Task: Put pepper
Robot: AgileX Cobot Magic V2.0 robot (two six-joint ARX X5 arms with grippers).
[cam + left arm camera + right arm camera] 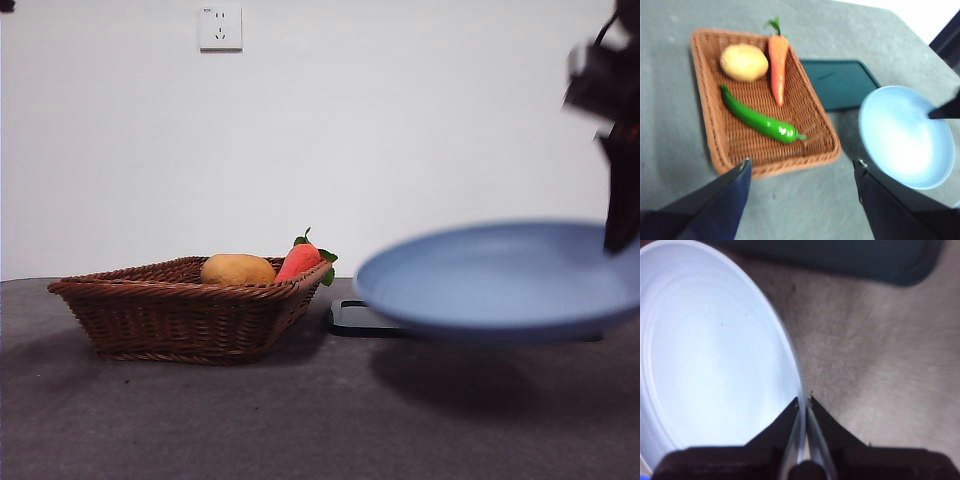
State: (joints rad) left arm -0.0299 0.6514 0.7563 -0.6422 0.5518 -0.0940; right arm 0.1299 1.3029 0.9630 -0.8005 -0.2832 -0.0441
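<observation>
Pepper lay untouched on the floor of the wicker basket, diagonal across its middle, beside a carrot and near a potato; in the front view the basket's wall hid it. The right gripper had its jaws pinched on the rim of a light-blue plate, which hung clear of the table, casting a shadow below it, to the right of the basket. A dark-green tray lay flat on the table between basket and plate, farther back. The left gripper hovered short of the basket's near edge, jaws spread wide and holding nothing.

The step in hand appeared to be the bringing of the plate as a receiving dish; the pepper's pick-up had not begun. The next move would likely call for the left gripper to descend over the pepper's middle, jaws across its narrow width, avoiding the carrot alongside.
</observation>
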